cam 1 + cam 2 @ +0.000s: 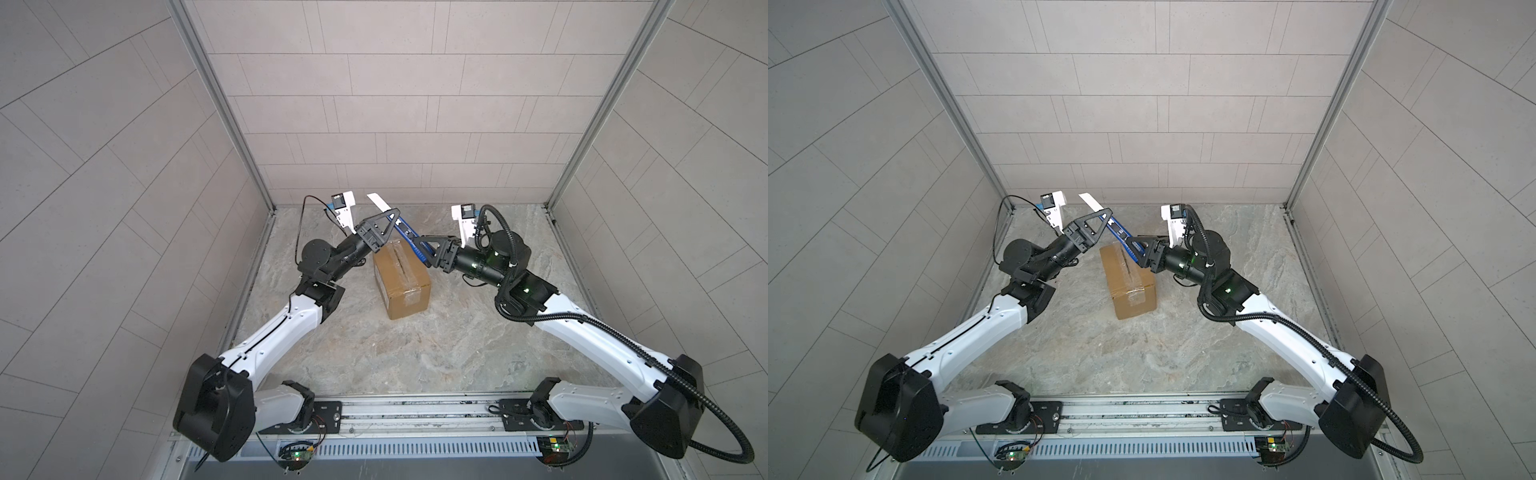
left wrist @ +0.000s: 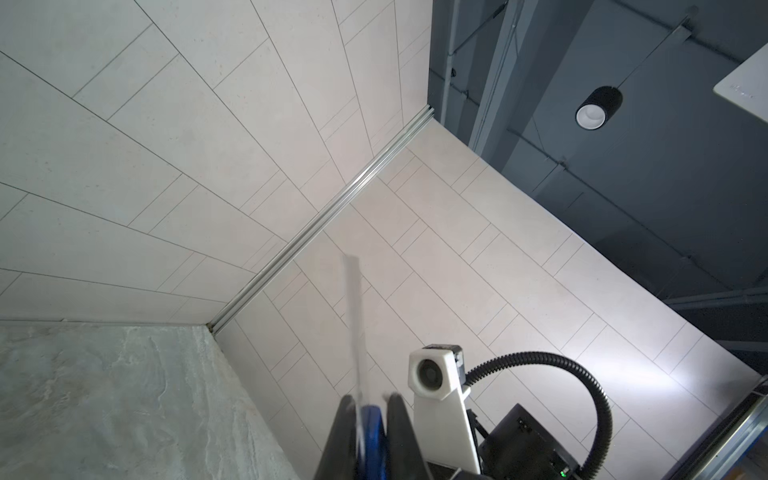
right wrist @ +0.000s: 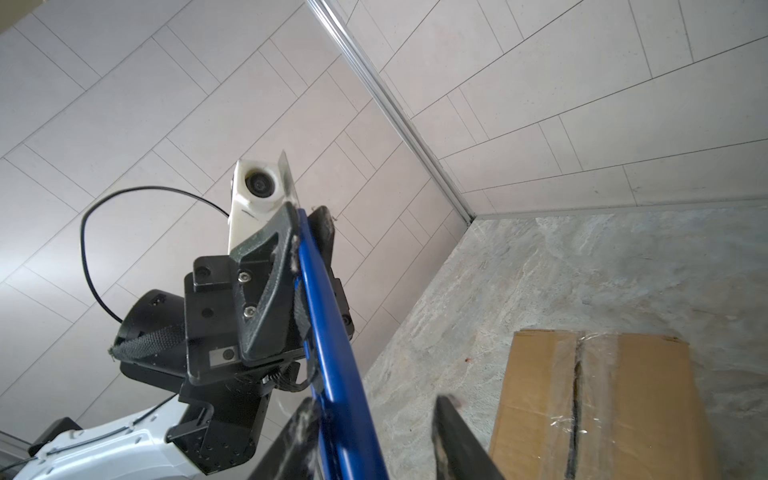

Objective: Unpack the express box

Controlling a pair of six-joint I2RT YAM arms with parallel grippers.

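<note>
Resting on the marbled tabletop (image 1: pixel 457 353), the express box (image 1: pixel 401 282) has its flaps flat and a dark slit along its taped seam; above the box's far end, the left gripper (image 1: pixel 392 214) pinches a blue utility knife (image 1: pixel 404 232), white blade pointing away from the box; just beside the box's far corner, the right gripper (image 3: pixel 374 401) stands with jaws spread around the knife's handle.

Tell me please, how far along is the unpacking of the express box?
Done: the tape along the seam of the express box looks slit. In hand: the left gripper is shut on the blue knife above the box, the right gripper open beside its handle. Left: the flaps lie closed; no contents show outside.
</note>
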